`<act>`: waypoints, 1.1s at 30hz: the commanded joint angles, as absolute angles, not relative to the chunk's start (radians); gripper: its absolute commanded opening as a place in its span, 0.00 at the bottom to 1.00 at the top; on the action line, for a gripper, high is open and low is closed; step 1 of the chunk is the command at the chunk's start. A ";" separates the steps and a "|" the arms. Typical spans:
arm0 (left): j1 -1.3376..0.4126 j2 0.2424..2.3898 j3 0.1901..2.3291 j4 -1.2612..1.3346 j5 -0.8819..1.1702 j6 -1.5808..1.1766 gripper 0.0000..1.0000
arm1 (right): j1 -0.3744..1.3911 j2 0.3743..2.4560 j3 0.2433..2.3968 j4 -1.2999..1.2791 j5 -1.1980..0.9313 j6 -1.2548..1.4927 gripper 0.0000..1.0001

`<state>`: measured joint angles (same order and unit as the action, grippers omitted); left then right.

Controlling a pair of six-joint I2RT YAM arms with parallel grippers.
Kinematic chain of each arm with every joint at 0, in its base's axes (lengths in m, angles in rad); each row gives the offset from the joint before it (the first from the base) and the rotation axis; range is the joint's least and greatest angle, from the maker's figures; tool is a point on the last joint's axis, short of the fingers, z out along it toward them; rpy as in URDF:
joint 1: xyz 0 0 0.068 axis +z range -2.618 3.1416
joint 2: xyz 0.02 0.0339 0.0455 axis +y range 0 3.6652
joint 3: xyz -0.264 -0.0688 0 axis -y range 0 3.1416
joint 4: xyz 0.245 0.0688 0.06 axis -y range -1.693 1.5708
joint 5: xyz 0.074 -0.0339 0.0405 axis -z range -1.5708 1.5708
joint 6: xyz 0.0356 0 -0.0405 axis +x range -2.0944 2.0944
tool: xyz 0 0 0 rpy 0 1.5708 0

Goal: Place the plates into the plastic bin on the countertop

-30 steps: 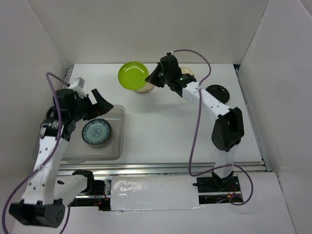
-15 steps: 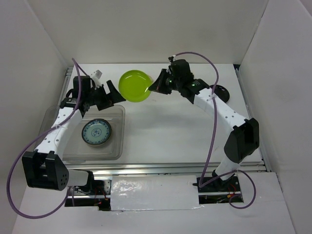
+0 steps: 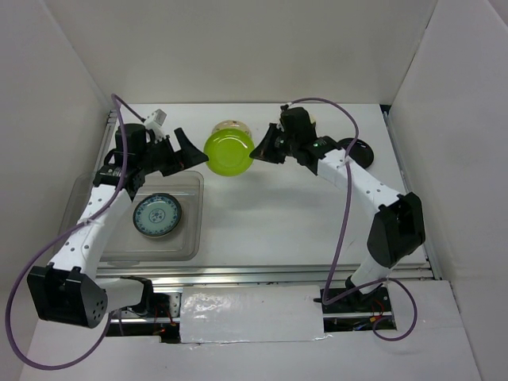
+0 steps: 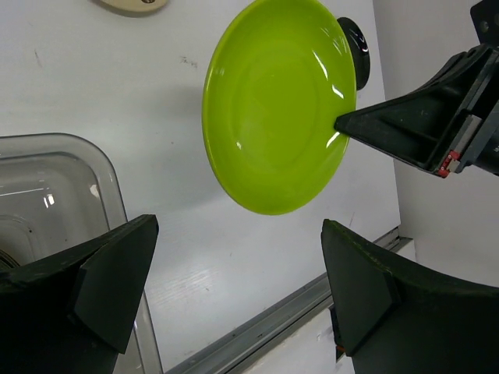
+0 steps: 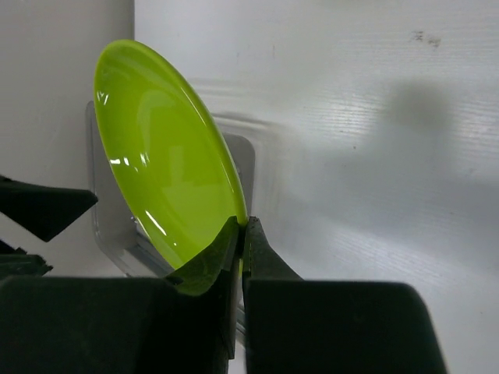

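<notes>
The lime green plate point(image 3: 228, 153) hangs tilted above the countertop point(image 3: 270, 214), my right gripper point(image 3: 255, 151) shut on its right rim. The pinch on the green plate point(image 5: 164, 164) shows between the right gripper's point(image 5: 243, 226) fingers. My left gripper point(image 3: 192, 149) is open just left of that plate and not touching it; the plate point(image 4: 277, 105) lies beyond the left gripper point(image 4: 238, 234). A blue-grey patterned plate point(image 3: 157, 215) lies in the clear plastic bin point(image 3: 194, 238) at the left. A cream plate point(image 3: 230, 125) and a black plate point(image 3: 355, 148) rest on the countertop.
White walls close in the back and both sides. A metal rail point(image 3: 270, 274) runs along the countertop's near edge. The bin's corner point(image 4: 101, 167) sits beside my left fingers. Purple cables loop over both arms.
The right arm carried the green plate off the cream plate, toward the near side and slightly right. The left gripper swung from over the bin up beside the plate, still open.
</notes>
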<state>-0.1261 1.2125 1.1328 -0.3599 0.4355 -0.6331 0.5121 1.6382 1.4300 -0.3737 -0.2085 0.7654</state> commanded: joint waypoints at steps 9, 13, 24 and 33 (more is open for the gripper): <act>-0.124 1.270 1.167 -0.365 0.405 -0.611 0.73 | 0.566 1.545 1.387 -0.247 -0.373 0.769 0.00; -0.117 1.264 1.167 -0.334 0.414 -0.626 0.55 | 0.589 1.554 1.370 -0.198 -0.457 0.773 0.00; 0.052 1.001 1.040 -0.599 -0.068 -0.910 0.00 | 0.522 1.497 1.226 -0.157 -0.453 0.770 1.00; 0.250 0.689 0.683 -0.629 -0.158 -1.037 0.00 | 0.410 1.295 0.970 -0.094 -0.477 0.749 1.00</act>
